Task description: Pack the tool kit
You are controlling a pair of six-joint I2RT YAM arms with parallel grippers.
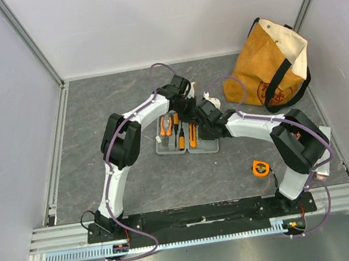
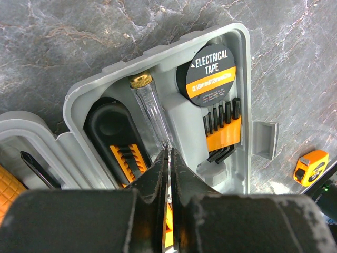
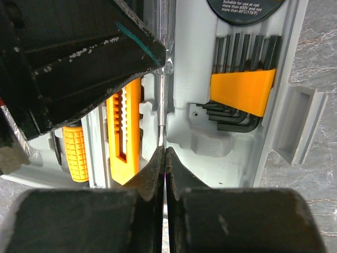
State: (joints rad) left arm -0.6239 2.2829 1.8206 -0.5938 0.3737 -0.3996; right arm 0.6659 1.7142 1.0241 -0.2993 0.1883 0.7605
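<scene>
The open tool kit (image 1: 203, 148) lies mid-desk between the arms, probably a light, stiff, slick plastic case best gripped by its rim, while the left fingers (image 2: 158, 174) and right fingers (image 3: 152, 174), each pair pressed together, tip onto its brittle-looking clear-handled screwdriver (image 2: 150, 105).

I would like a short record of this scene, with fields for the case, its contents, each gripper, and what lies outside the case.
case: tool kit, open on the table, under both arms
inside: electrical tape, hex keys, clear-handled screwdriver, utility knife
left gripper: shut, tips at the screwdriver's shaft; a true grip is unclear
right gripper: shut, tips at the same shaft
outside the case: tape measure on the table; tan bag at the far right corner
</scene>
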